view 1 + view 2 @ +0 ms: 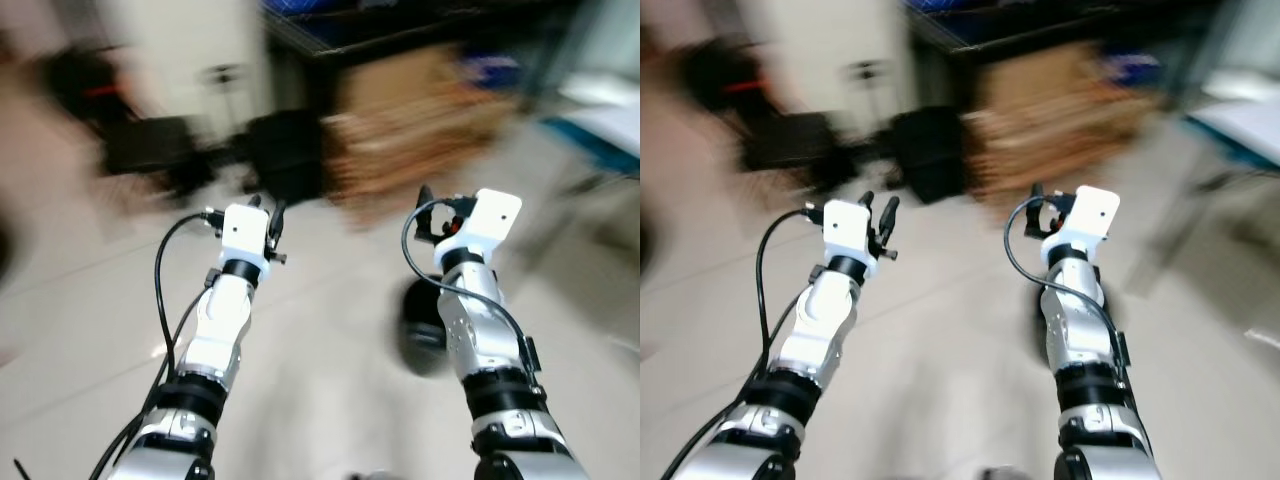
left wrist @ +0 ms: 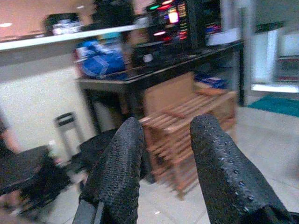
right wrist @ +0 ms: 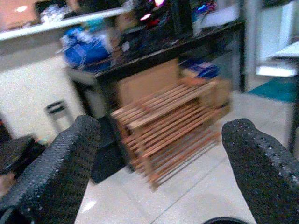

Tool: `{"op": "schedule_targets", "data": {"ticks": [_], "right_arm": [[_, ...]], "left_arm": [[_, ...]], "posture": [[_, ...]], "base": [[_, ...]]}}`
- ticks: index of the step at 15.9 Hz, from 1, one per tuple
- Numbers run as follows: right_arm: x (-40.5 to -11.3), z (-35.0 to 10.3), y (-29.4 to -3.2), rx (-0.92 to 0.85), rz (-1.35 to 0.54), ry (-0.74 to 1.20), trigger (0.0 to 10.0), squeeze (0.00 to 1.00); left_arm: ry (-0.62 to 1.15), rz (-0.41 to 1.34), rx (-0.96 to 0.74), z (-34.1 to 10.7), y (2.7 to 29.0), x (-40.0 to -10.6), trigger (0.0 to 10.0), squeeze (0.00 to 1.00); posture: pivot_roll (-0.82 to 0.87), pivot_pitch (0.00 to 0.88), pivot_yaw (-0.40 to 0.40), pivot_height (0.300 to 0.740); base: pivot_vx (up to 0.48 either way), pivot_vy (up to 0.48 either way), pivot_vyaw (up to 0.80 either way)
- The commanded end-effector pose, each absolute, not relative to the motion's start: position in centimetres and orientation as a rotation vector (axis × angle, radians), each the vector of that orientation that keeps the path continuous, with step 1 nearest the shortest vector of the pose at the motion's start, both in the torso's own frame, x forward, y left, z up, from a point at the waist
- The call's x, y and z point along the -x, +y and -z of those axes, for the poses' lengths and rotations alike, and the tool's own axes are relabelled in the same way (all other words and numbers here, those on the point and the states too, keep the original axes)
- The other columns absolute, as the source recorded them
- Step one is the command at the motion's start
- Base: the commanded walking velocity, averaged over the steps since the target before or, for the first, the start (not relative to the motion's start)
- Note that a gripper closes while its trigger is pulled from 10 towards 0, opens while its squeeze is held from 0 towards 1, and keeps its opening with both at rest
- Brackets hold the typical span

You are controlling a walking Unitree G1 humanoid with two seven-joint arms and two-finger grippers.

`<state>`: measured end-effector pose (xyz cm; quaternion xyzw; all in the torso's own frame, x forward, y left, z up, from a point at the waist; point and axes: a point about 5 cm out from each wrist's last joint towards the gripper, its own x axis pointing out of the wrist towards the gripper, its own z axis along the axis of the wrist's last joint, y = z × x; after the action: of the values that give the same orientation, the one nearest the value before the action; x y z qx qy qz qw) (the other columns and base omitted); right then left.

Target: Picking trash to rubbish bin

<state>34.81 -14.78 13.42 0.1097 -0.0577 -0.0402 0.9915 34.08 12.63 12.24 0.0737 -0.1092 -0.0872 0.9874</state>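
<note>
Head views heavily motion-blurred: background smeared sideways, edges worst; silver arms nearer camera stay fairly sharp. Even indoor light, bright overall. Pale glossy tiled floor (image 1: 330, 330) carries soft sheen, faint glare patches. Dark round blurred shape (image 1: 420, 330) beside right arm, unreadable. Wrist views softer, grainy, mildly blurred; slatted wooden rack (image 3: 168, 126) under black counter (image 2: 163, 74) slightly smeared. Coloured indicator lights (image 2: 168, 14) bloom. Black textured fingers (image 2: 119, 172) close, dim, fairly sharp.

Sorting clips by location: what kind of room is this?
Probably a home workroom or utility corner: a pale tiled floor, a slatted wooden rack beside a black table carrying lit electronics and a blue bag.
</note>
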Motion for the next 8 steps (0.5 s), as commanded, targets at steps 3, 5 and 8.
{"op": "schedule_targets", "data": {"ticks": [3, 5, 8], "right_arm": [[-34.91, -13.64, -14.09, -0.235, 0.059, -0.118, 10.0, 0.0], [-34.87, -13.58, -14.04, -0.236, 0.06, -0.117, 10.0, 0.0], [-34.81, -13.49, -14.03, -0.235, 0.059, -0.116, 10.0, 0.0]], "left_arm": [[-0.207, 0.16, -0.155, -12.12, 13.11, -34.16, 10.0, 0.0], [-0.206, 0.165, -0.158, -12.13, 13.16, -34.21, 10.0, 0.0], [-0.204, 0.172, -0.16, -12.09, 13.05, -34.21, 10.0, 0.0]], "posture": [[-0.01, 0.0, 0.081, 0.74], [-0.01, 0.0, 0.084, 0.74], [-0.02, 0.0, 0.085, 0.74]], "base": [[0.0, 0.0, -0.8], [0.0, 0.0, -0.8], [0.0, 0.0, -0.8]]}}
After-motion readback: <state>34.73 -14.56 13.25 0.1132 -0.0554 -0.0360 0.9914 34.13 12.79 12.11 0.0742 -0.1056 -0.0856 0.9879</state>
